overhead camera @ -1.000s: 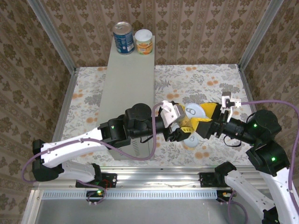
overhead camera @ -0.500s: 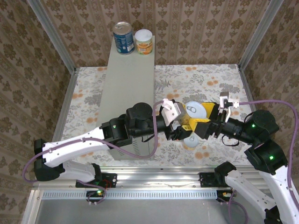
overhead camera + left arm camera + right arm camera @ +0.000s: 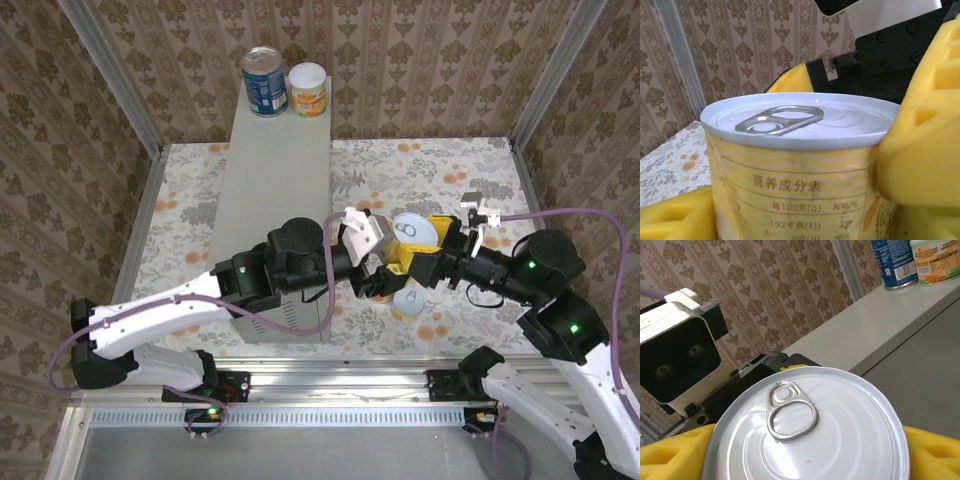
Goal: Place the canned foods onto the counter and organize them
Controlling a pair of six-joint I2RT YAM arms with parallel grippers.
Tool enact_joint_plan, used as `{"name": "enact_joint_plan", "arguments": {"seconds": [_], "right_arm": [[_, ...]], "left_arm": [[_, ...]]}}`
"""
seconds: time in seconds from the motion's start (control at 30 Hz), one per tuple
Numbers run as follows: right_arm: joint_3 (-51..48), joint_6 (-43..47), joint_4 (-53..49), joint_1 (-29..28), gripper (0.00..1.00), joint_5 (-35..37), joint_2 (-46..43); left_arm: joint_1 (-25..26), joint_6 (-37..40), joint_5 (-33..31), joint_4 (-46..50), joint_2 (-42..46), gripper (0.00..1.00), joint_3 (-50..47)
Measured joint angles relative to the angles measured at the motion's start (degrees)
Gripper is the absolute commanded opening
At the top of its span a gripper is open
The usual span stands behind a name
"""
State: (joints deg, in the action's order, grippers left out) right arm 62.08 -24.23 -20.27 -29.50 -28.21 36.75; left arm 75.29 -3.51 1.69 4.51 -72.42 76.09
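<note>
My left pincer (image 3: 393, 255) and right pincer (image 3: 427, 250) both clasp a can (image 3: 412, 228) aloft just right of the tabletop (image 3: 275, 190) (yellow pads (image 3: 920, 150) against its sides); a blue can (image 3: 264, 80) and an orange can (image 3: 308, 90) stand at its far end.

blue-label can (image 3: 264, 82) ×1 | pale-lid can (image 3: 308, 90) (image 3: 411, 229) (image 3: 408, 300) ×3 | counter (image 3: 280, 190) ×1

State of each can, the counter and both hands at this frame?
held can: upright, sealed, raised between both hands.
left hand: pads against held can.
right hand: pads against held can.
floor can: upright on floral floor.
blue can: upright on counter, far end.
orange can: upright beside blue can.
</note>
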Motion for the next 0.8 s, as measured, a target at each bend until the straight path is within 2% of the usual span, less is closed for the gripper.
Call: {"name": "enact_joint_plan", "arguments": {"seconds": [0.07, 0.17, 0.6, 0.8], "right_arm": [[0.5, 0.0, 0.6, -0.8, 0.74, 0.0, 1.4], [1.9, 0.0, 0.8, -2.3, 0.73, 0.1, 4.9], [12.6, 4.9, 2.6, -13.4, 0.72, 3.2, 22.6], [17.4, 9.7, 2.5, -19.6, 0.72, 7.1, 30.0]], "left_arm": [[0.0, 0.3, -0.6, 0.1, 0.7, 0.94, 0.0], [0.0, 1.2, -2.3, 2.2, 3.3, 1.00, 0.0], [0.0, 4.7, -14.1, 17.6, 25.4, 1.00, -0.2], [0.0, 5.1, -18.5, 25.1, 29.6, 1.00, 0.1]]}}
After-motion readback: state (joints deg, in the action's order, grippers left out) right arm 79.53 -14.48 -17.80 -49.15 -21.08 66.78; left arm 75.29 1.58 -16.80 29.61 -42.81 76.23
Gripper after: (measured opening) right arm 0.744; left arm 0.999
